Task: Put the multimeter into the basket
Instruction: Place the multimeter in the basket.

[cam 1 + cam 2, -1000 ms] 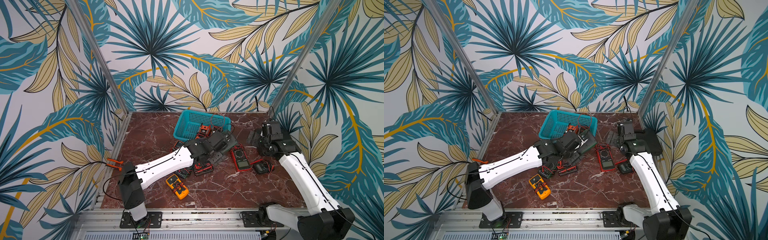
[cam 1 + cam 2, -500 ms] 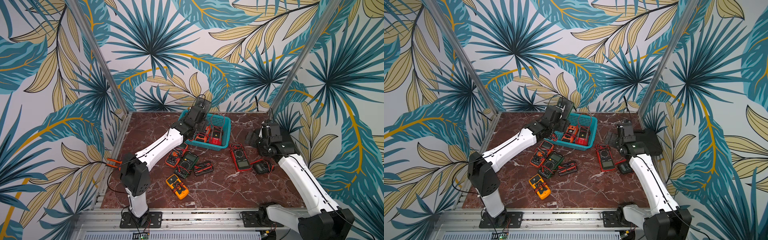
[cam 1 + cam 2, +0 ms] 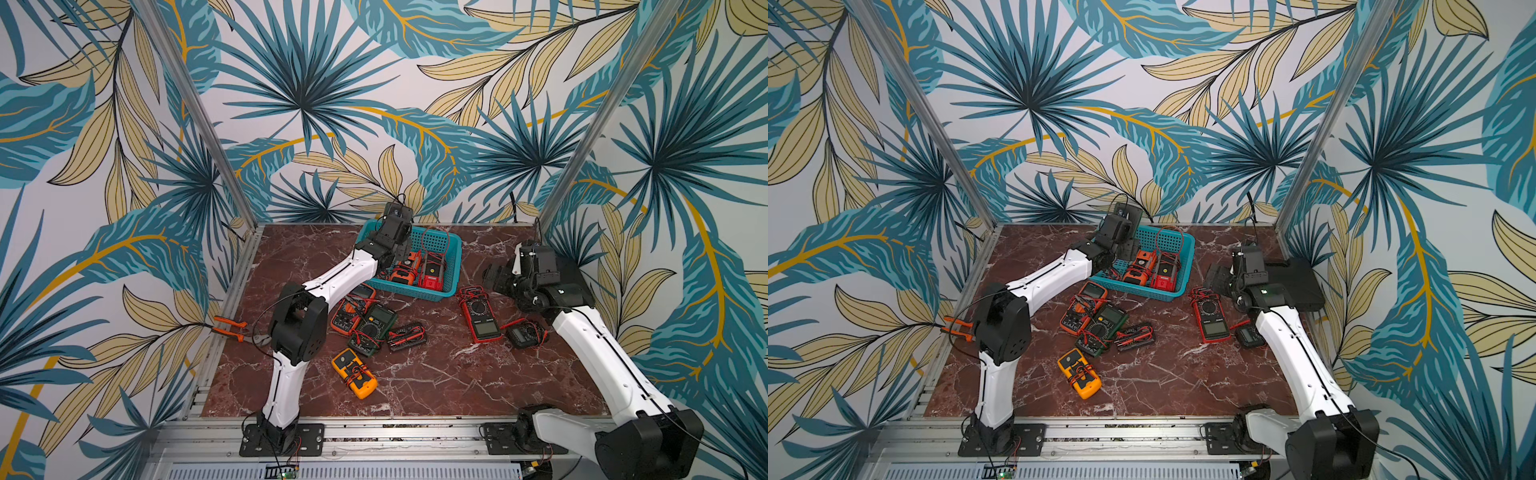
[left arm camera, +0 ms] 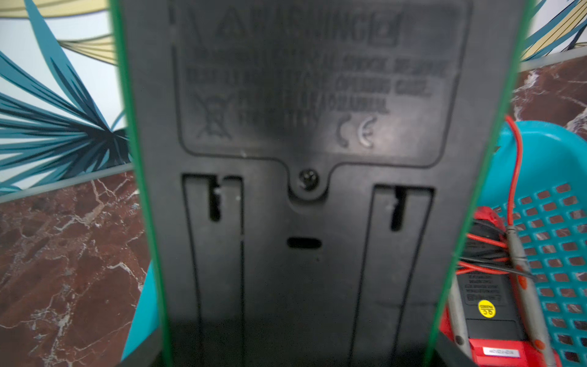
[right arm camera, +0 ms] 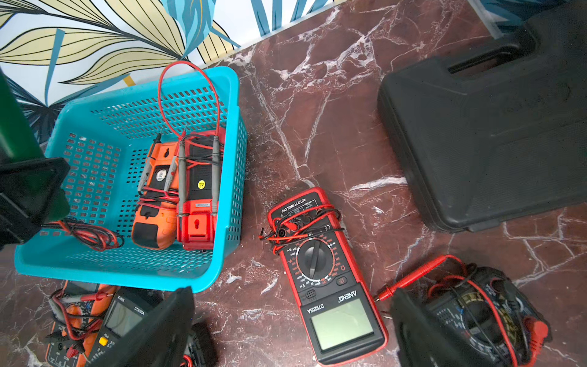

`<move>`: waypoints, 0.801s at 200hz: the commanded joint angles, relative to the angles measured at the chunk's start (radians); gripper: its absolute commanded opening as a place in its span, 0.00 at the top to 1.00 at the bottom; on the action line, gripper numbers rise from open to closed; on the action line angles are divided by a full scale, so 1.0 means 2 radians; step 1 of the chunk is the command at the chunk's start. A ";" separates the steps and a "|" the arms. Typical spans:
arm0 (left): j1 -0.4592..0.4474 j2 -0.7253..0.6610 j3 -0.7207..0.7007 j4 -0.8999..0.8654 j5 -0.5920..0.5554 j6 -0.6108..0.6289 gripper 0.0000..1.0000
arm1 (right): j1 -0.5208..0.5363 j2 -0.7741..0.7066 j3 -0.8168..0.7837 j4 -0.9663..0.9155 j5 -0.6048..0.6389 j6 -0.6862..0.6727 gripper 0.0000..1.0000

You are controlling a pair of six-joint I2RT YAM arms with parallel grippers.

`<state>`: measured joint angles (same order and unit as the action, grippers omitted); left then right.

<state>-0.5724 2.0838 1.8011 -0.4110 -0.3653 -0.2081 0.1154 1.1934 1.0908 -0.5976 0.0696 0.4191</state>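
My left gripper (image 3: pixel 400 248) is shut on a black multimeter (image 4: pixel 305 127) with green edges. It holds it upright over the left end of the teal basket (image 3: pixel 454 249), and its embossed back fills the left wrist view. An orange multimeter (image 3: pixel 405 270) and a red one (image 3: pixel 432 272) lie in the basket with their leads. My right gripper (image 5: pixel 290 333) hangs open to the right of the basket. It is above a red multimeter (image 5: pixel 330 279) that lies on the table, and nothing is between its fingers (image 5: pixel 158 330).
On the marble table, in front of the basket, lie an orange-black meter (image 3: pixel 351 309), a green-black meter (image 3: pixel 374 328), a probe pack (image 3: pixel 407 334) and a yellow meter (image 3: pixel 355 374). A small black meter (image 3: pixel 523 334) lies by the right arm. A black hard case (image 5: pixel 492 136) lies far right, and pliers (image 3: pixel 232 328) at the left edge.
The left arm swung from the cluster in the middle of the table back to the basket with the multimeter in its jaws, then kept moving while the gripper stayed over the basket. The right arm has barely moved.
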 commanded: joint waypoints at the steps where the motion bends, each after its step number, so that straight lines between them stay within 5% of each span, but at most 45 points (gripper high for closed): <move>1: 0.011 -0.004 0.030 -0.002 0.008 -0.016 0.89 | -0.002 0.006 -0.012 0.008 -0.010 0.003 0.01; 160: 0.025 0.093 0.100 -0.160 0.048 -0.025 0.75 | -0.002 0.015 -0.001 -0.013 0.007 0.007 0.01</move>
<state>-0.5282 2.2669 1.9503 -0.6483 -0.2714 -0.2520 0.1154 1.2179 1.0908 -0.6037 0.0643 0.4194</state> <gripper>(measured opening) 0.871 0.990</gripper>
